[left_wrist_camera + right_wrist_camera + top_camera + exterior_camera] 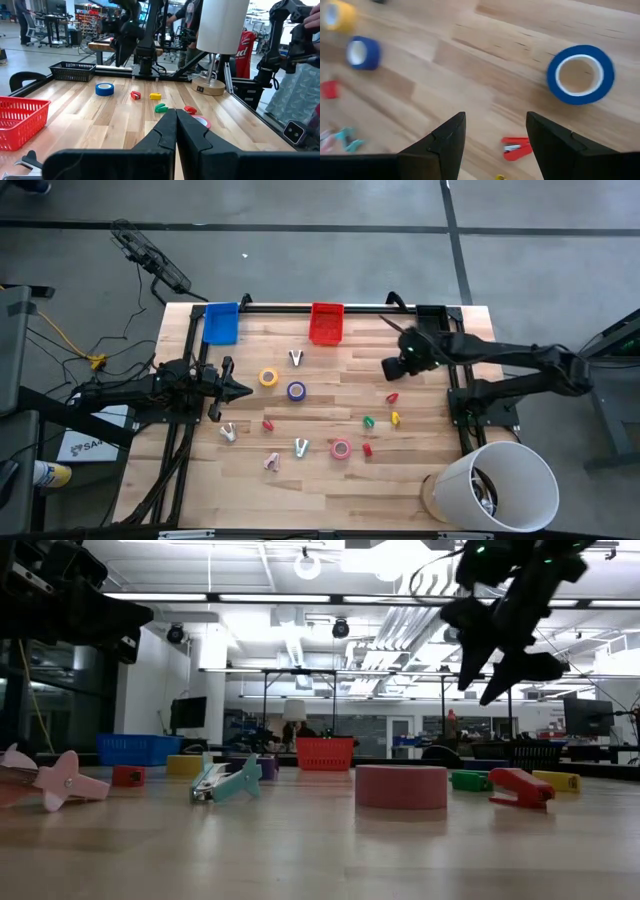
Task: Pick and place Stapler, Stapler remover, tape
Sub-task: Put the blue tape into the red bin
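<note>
Right wrist view: open right end effector (495, 131) above blue tape (580, 74), red stapler (516, 148).

Bright ceiling strip lights (300, 600) glare at twelve o'clock; the right wrist view blurs the yellow ring-shaped tape roll (337, 15).

two dark jointed arms, each tool with black tapered fingers (447, 142).

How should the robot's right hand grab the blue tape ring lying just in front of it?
Best from straight above, I'd guess. The blue tape lies flat on the table with its hole facing up, so the ring's wall is the part to pinch: one finger down the hole, the other outside. The right gripper is open close by.
</note>
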Available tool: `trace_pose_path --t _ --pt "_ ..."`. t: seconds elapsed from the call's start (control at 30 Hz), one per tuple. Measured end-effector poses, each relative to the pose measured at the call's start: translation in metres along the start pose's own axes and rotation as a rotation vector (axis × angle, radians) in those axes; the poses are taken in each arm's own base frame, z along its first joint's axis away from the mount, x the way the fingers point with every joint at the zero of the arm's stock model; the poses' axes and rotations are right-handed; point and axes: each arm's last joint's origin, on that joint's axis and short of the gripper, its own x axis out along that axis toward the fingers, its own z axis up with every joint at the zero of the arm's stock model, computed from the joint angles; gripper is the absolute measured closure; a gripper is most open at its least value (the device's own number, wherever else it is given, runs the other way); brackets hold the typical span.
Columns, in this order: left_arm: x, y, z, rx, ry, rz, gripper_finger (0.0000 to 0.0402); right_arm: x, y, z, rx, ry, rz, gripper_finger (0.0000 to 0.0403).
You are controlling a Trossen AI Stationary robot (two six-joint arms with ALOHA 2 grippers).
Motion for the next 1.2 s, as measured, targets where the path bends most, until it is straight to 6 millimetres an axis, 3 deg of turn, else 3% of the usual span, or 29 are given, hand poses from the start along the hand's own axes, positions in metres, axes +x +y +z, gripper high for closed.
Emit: trace_pose_path --t 0.2,0.53,0.93,1.2 --pt "0.000 0.000 0.000 0.000 0.000 0.000 0.0401 0.023 0.007 0.017 -0.104 0.121 -0.161 0.0203" --pt "0.000 0.000 0.000 0.000 -0.001 0.000 0.0401 0.072 0.003 0.025 -0.281 0.309 -0.389 0.0203" --pt "0.000 0.000 0.000 0.000 0.000 0.001 0.0401 0.093 0.000 0.028 -0.428 0.316 -0.527 0.0203" --pt "0.000 0.000 0.000 0.000 0.000 0.001 0.0401 0.110 0.000 0.027 -0.587 0.404 -0.451 0.0203"
